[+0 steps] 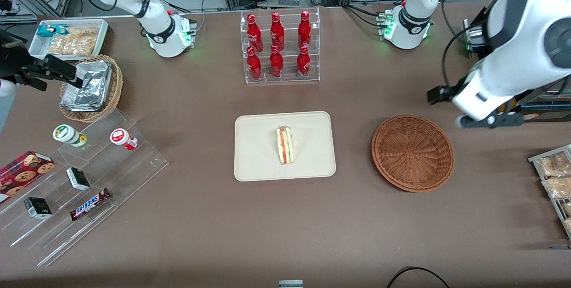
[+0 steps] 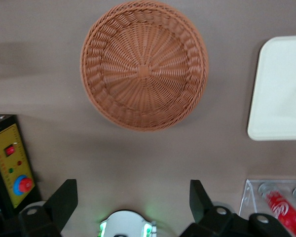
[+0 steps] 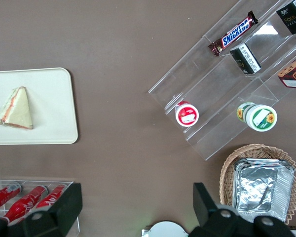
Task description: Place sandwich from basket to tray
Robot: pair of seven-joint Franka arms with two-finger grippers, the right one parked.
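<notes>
Sandwich (image 1: 284, 145) lies on the tray (image 1: 254, 163), beside the empty basket (image 1: 413, 152), looking soft, light and squashable, best held gently across its bread faces, while the gripper (image 2: 133, 202) hangs spread and empty above the basket.

tray (image 2: 281, 89) cut by frame edge | hand (image 2: 133, 200) fingertips only (rest cropped)

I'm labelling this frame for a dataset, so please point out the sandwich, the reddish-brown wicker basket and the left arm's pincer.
Triangular sandwich wedge with red and green filling (image 1: 285, 146), front view, on its striped cut edge.
Round reddish-brown woven wicker basket (image 1: 412, 152), front view, on its bare woven floor.
Left arm's pincer (image 2: 133, 202), left wrist view, midway between its open fingertips, raised above the table beside the basket.
</notes>
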